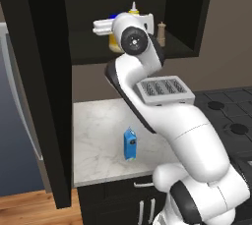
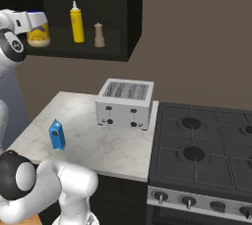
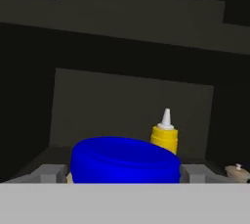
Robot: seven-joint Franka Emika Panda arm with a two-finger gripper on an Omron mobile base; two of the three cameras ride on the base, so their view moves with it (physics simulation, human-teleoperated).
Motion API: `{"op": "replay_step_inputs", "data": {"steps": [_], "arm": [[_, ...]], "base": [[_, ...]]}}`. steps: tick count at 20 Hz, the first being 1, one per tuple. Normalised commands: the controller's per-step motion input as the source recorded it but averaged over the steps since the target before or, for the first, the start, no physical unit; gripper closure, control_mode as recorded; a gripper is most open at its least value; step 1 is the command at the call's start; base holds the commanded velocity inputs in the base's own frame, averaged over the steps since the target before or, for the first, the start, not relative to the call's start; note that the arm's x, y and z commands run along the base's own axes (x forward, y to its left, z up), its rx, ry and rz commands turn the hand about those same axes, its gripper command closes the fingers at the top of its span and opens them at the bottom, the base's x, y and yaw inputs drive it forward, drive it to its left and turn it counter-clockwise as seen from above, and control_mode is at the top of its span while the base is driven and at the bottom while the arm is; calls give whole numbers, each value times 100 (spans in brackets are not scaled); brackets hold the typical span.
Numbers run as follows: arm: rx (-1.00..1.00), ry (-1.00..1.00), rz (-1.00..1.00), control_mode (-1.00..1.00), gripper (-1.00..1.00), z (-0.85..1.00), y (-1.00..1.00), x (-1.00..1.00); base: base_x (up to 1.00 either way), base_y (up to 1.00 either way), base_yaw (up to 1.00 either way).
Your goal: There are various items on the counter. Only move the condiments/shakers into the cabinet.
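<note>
Blue-lidded jar (image 3: 124, 162) sits between the fingers of my claw (image 2: 38, 22) on the cabinet (image 2: 123, 47) shelf beside bottle (image 2: 76, 22) and shaker (image 2: 99, 35), jaws wide, grip or release I cannot tell, carton (image 2: 57, 135) rightly left on the surface (image 2: 123, 145).
</note>
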Motion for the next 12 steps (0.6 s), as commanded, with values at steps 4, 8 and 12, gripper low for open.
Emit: {"op": "replay_step_inputs", "data": {"steps": [4,8,12], "arm": [[0,7,0,-100,100,-13,13,32],[-2,2,0,-100,100,-16,17,22],[-2,0,0,-100,100,-15,12,19]], "base": [[0,0,0],[0,0,0],[0,0,0]]}}
